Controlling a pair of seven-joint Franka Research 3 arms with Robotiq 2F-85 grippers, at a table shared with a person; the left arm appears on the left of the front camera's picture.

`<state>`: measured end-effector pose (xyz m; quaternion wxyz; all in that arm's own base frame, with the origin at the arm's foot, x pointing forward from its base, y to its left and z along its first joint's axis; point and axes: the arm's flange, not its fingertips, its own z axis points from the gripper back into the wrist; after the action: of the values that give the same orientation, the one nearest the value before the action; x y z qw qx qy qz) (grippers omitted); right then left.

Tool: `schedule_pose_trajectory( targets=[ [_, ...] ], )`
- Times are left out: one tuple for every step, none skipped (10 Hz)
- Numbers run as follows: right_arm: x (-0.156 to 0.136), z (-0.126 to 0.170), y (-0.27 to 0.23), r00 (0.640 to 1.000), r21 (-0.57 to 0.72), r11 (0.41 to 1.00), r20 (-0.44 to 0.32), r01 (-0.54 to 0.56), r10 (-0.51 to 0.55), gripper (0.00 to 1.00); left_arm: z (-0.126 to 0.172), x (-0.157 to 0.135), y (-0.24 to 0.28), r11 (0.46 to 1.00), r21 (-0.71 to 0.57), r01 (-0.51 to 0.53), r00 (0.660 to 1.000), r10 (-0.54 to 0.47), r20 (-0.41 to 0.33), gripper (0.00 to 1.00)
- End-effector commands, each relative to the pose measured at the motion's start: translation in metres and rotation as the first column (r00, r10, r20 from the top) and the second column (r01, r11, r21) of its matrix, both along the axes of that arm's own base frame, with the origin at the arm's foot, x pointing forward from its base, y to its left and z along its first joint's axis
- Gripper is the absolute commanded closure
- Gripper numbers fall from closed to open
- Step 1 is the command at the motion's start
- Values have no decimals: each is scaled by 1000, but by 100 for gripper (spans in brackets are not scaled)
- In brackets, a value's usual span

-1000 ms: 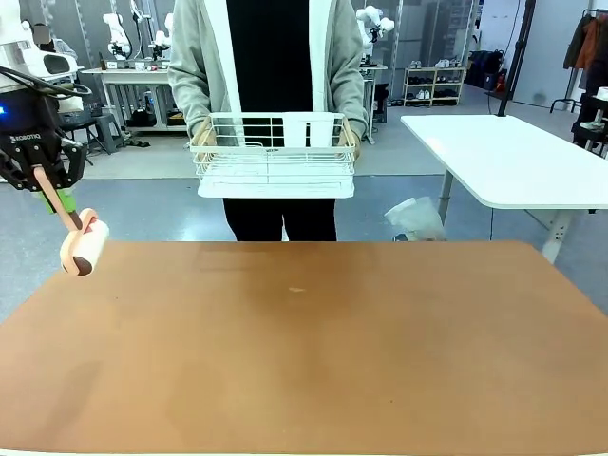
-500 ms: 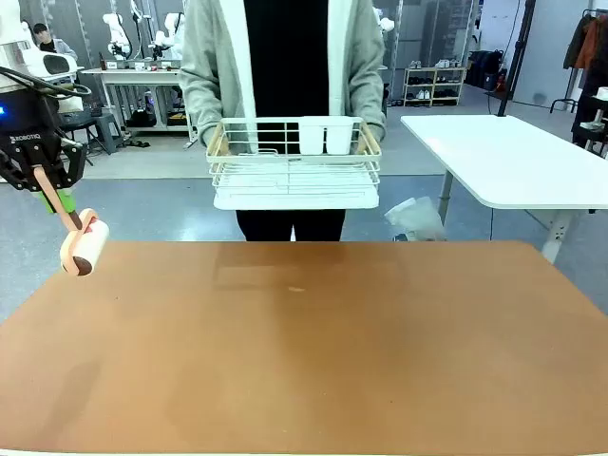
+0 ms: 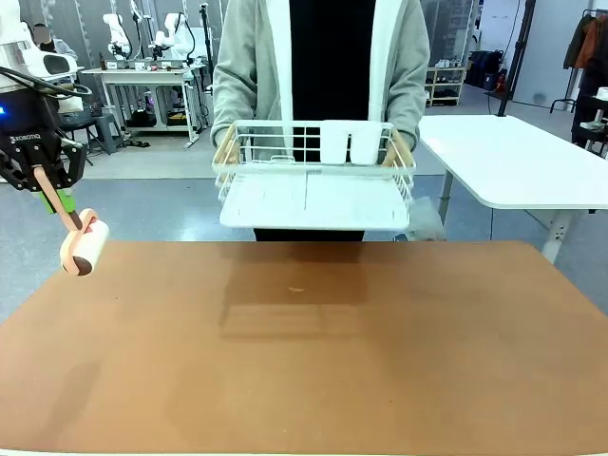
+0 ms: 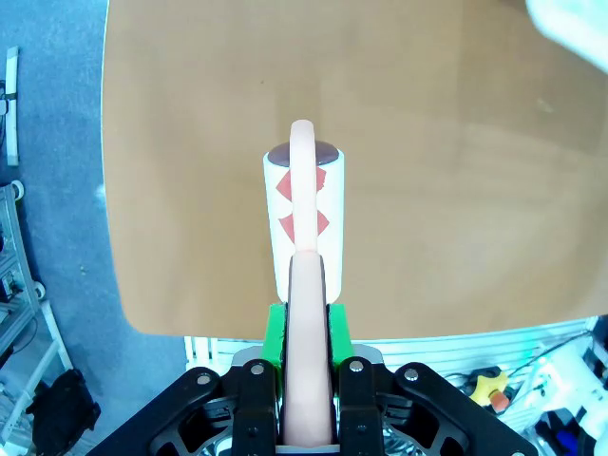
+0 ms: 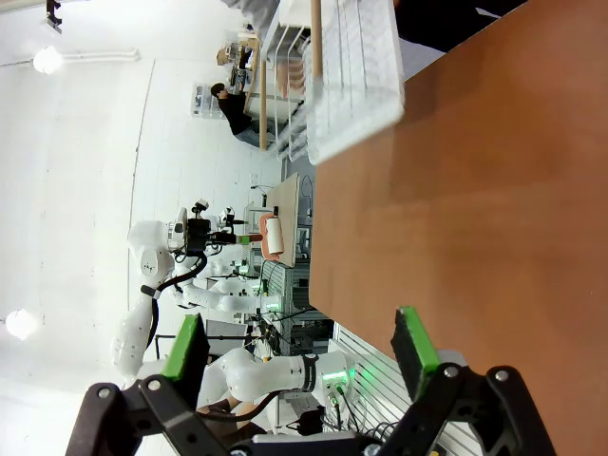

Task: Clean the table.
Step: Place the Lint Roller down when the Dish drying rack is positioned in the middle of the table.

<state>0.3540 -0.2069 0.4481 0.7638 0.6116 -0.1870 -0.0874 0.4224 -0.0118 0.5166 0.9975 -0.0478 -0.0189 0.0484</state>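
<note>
**One lint roller in the left gripper, one wire rack held over the table's far edge**

One lint roller (image 3: 84,253): pink handle, white paper drum, red diamond marks on the drum in the left wrist view. The left gripper (image 3: 45,188) is pinching the handle between its two green pads (image 4: 275,332), drum hanging down and outward from the fingers. From the front, the drum sits at the table's left far corner, just above the edge; it does not touch the top.

One table (image 3: 304,361), reddish-brown, matte, rounded corners. It spreads out beyond and to the right of the roller. One small pale speck (image 3: 296,290) lies on the top, well to the right of the roller, toward the far side.

One white wire rack (image 3: 315,176), with a white tray under it, carried by a person in a grey cardigan. Two hands on it, one at each end: (image 3: 226,150) and (image 3: 401,150). The rack hangs over the far edge, well right of the roller, casting a shadow on the top.

The right gripper (image 5: 302,356) is spread wide, two green pads well apart, nothing between them, the table top beyond it.

One white-topped table (image 3: 513,157) stands far right, behind.
</note>
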Motion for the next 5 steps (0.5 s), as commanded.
schedule_pose_trajectory(
  targets=[
    [-2, 3, 3, 1000, 19, 1000, -1, 4, -4, 0, 5, 1, 2, 1000, -6, 1, 1000, -1, 5, 79],
    [-2, 3, 3, 1000, 19, 1000, -1, 4, -4, 0, 5, 1, 2, 1000, -6, 1, 1000, -1, 5, 79],
    [-2, 3, 3, 1000, 19, 1000, -1, 4, -4, 0, 5, 1, 2, 1000, -6, 1, 1000, -1, 5, 79],
    [-2, 3, 3, 1000, 19, 1000, -1, 4, -4, 0, 5, 1, 2, 1000, -6, 1, 1000, -1, 5, 79],
    [-2, 3, 3, 1000, 19, 1000, -1, 4, -4, 0, 5, 1, 2, 1000, -6, 1, 1000, -1, 5, 79]
  ],
)
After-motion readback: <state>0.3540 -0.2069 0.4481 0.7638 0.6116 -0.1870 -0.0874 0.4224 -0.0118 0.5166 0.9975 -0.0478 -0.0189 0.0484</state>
